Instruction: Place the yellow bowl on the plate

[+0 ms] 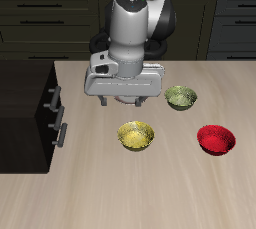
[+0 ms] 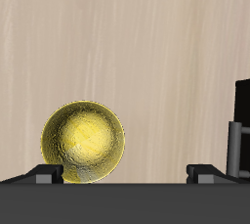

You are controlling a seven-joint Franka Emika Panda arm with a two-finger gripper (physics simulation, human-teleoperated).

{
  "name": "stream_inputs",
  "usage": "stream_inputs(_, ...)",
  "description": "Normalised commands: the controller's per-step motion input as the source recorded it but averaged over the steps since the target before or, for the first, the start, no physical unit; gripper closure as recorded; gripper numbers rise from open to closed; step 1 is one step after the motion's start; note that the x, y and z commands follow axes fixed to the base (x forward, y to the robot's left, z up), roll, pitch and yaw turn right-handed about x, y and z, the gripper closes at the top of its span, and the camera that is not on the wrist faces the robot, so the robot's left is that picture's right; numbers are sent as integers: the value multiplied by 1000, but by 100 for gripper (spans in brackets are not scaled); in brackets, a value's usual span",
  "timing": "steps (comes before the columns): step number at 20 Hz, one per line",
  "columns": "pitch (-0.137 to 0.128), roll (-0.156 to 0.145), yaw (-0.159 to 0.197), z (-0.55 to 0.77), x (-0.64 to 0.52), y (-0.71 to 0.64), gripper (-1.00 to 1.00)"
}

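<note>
The yellow bowl (image 1: 136,135) stands upright on the wooden table, nearer the front edge than my gripper (image 1: 125,95). In the wrist view the yellow bowl (image 2: 83,141) shows its speckled glossy inside, close to one fingertip (image 2: 44,172). My gripper (image 2: 125,172) hangs above the table just behind the bowl. Its jaws are spread wide and hold nothing. Only part of the plate's rim shows in the exterior view, between my fingers; my hand covers the patch of table behind the yellow bowl.
A duller olive-green bowl (image 1: 181,97) stands beside my gripper. A red bowl (image 1: 215,139) stands beside the yellow one. A black drawer cabinet (image 1: 30,103) sits on the table's side and also shows in the wrist view (image 2: 242,120).
</note>
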Motion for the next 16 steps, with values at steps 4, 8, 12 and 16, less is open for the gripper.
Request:
stream_inputs(4, -11, 13, 14, -129, -15, 55, -100)
stream_inputs(8, 32, -6, -3, -255, -47, 0, -100)
stream_inputs(12, 9, -1, -20, -91, -48, -1, -100)
stream_inputs(16, 24, 9, -35, -106, -98, 125, -100)
